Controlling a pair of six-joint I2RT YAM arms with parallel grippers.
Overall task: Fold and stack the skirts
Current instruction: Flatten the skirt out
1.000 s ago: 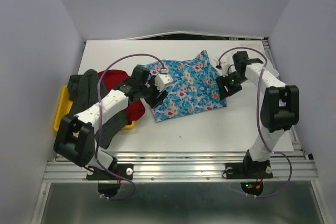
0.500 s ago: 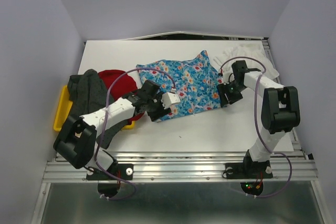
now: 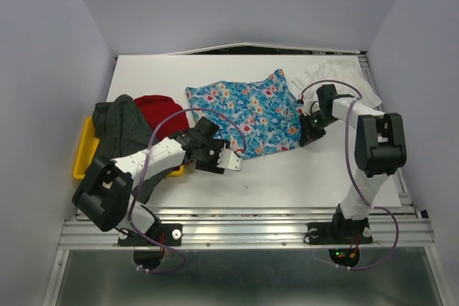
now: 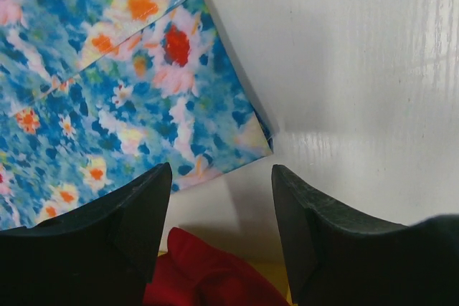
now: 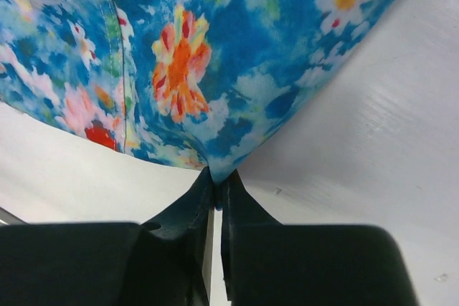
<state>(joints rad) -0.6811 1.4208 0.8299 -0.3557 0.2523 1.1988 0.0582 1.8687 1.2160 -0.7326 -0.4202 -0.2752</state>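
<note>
The blue flower-print skirt (image 3: pixel 247 112) lies spread flat mid-table. My right gripper (image 3: pixel 309 134) is shut on its near right corner; the right wrist view shows a tip of printed cloth (image 5: pixel 215 105) pinched between the closed fingers of the right gripper (image 5: pixel 217 177). My left gripper (image 3: pixel 210 160) hovers open at the skirt's near left corner (image 4: pixel 244 141), holding nothing, with red cloth (image 4: pixel 208 277) below the left gripper (image 4: pixel 221 177). The red skirt (image 3: pixel 154 109) and dark grey skirt (image 3: pixel 118 130) lie piled at the left. The white skirt (image 3: pixel 323 77) lies crumpled at the back right.
A yellow tray (image 3: pixel 81 155) sits at the left table edge under the red and grey cloth. Grey walls close in on three sides. A metal rail (image 3: pixel 244 231) runs along the near edge by the arm bases.
The right gripper has shut on the flower-print skirt's corner. The left gripper has moved nearer, off the skirt, which now lies flatter.
</note>
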